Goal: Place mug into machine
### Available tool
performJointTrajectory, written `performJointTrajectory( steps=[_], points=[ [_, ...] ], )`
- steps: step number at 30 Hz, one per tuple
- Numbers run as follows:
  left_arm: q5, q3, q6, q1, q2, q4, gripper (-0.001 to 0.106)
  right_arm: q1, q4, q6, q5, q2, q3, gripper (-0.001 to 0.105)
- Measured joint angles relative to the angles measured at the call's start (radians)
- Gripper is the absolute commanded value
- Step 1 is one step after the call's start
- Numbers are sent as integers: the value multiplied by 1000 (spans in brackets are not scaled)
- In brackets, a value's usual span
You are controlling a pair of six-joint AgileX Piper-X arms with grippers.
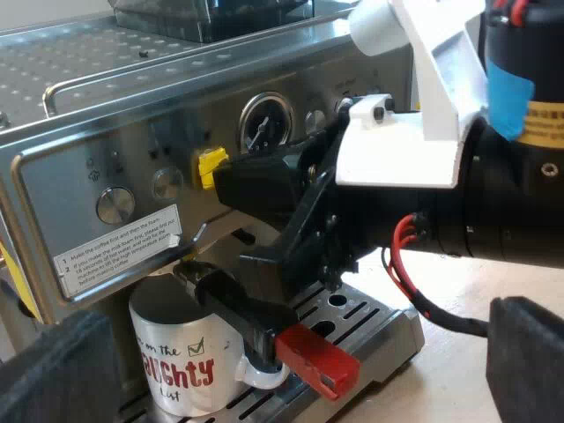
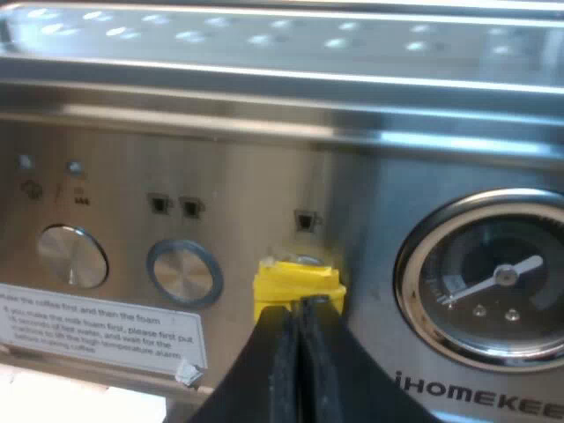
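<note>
Crowded machine front, open tray end.
The right gripper (image 1: 225, 183) and its arm cross the espresso machine's (image 1: 79, 203) panel, fingers together at the yellow button (image 1: 210, 166), barring approach from above. Beneath, the holder's red-ended handle (image 1: 313, 359) juts out over the mug (image 1: 181, 363) on the drip tray (image 1: 374, 319); the tray's slotted end beyond the handle lies bare.

Pale tabletop (image 1: 441, 379), steel espresso machine (image 1: 132, 167) standing directly on it — base flat down

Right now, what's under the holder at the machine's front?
A white mug with red lettering stands on the drip tray beneath the holder. Its handle covers part of the mug's rim; whether the mug holds anything cannot be seen.
</note>
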Motion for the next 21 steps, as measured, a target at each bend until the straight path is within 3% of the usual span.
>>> performJointTrajectory(
  steps=[15, 21],
  points=[
    [0, 0, 0, 0, 0, 0, 85, -47, 11, 17, -60, -10, 5, 0],
    [0, 0, 0, 0, 0, 0, 85, -16, 135, 36, -53, -64, 2, 0]
  ],
)
